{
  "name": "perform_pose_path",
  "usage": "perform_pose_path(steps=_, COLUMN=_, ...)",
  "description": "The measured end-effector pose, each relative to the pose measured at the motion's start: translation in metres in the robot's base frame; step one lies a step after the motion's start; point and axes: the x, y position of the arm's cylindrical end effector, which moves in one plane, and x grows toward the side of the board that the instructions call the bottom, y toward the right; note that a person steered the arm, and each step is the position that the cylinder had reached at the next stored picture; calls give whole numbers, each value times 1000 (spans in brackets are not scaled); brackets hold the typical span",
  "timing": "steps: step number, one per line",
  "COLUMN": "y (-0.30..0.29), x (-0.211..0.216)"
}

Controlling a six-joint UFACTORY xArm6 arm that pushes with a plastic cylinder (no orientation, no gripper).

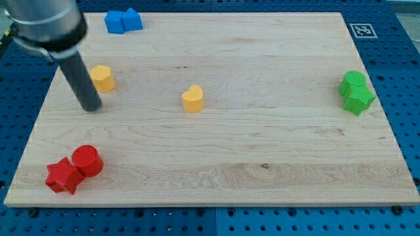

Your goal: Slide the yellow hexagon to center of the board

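Observation:
The yellow hexagon (102, 78) sits on the wooden board (262, 151) at the view's upper left. My tip (90, 107) rests on the board just below and left of the hexagon, very close to it; I cannot tell whether it touches. A yellow heart-shaped block (193, 98) lies left of the board's centre, well right of the tip.
Two blue blocks (123, 21) sit together at the top left edge. A red star (63, 176) and a red cylinder (87, 160) touch at the bottom left. Two green blocks (356, 92) sit together at the right edge. A marker tag (363, 30) is at the top right.

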Motion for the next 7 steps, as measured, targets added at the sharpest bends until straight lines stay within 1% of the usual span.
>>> perform_pose_path(steps=1, y=-7, x=-52)
perform_pose_path(steps=3, y=10, x=-51)
perform_pose_path(steps=4, y=80, x=-23)
perform_pose_path(steps=5, y=124, x=-18)
perform_pose_path(steps=6, y=80, x=-19)
perform_pose_path(steps=7, y=98, x=-40)
